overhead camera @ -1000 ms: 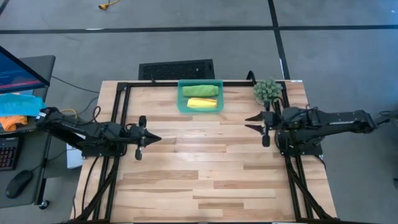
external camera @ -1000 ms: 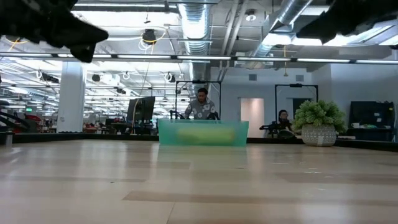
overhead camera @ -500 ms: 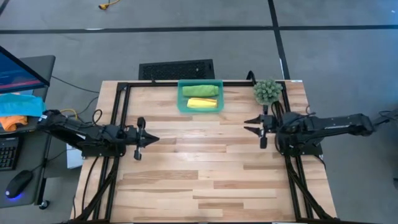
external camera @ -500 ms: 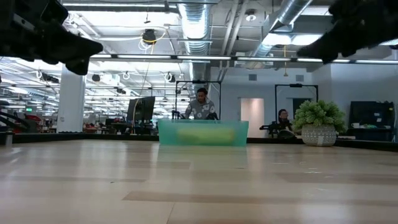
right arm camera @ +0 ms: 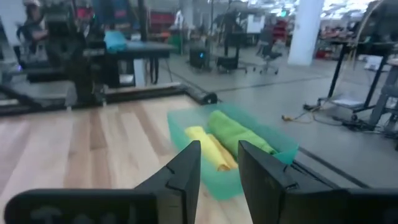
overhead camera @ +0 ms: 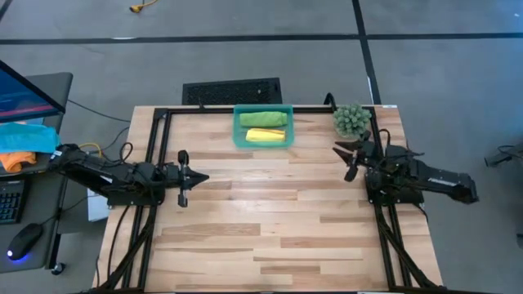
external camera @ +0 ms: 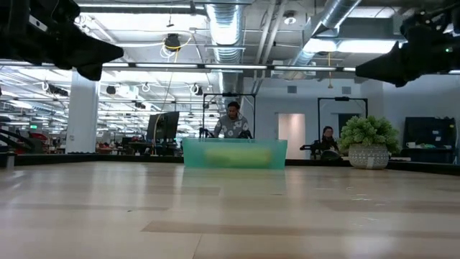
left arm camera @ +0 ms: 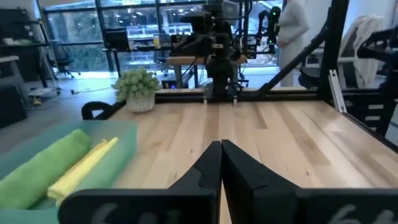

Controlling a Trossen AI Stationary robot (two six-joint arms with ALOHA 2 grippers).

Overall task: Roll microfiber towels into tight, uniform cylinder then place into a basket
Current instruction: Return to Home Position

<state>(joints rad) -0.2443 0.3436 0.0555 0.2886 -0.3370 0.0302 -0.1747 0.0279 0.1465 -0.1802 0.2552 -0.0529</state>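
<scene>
The teal basket point(overhead camera: 239, 137) stands at the table's far edge, near the middle. It holds two rolled towels side by side: the lime green one point(overhead camera: 263, 119) on the far side and the yellow one point(overhead camera: 265, 135) on the near side. Both show in the right wrist view point(right arm camera: 239, 134) point(right arm camera: 208, 148) and the left wrist view point(left arm camera: 40, 168) point(left arm camera: 81, 171). My left gripper point(overhead camera: 203, 177) is shut and empty above the table's left part. My right gripper point(overhead camera: 341, 157) is open and empty at the right, pointing slantwise toward the basket.
A small potted plant point(overhead camera: 351, 119) stands at the far right corner, close to my right gripper. A black vented panel point(overhead camera: 232, 91) lies on the floor beyond the basket. A desk with a blue cloth point(overhead camera: 24, 137) is left of the table. A person point(external camera: 233, 122) shows in the room behind.
My right gripper has drawn back toward the table's right edge and turned about, from facing the left edge to pointing slantwise at the basket. My left gripper has stayed about where it was. The towels and the basket have stayed still.
</scene>
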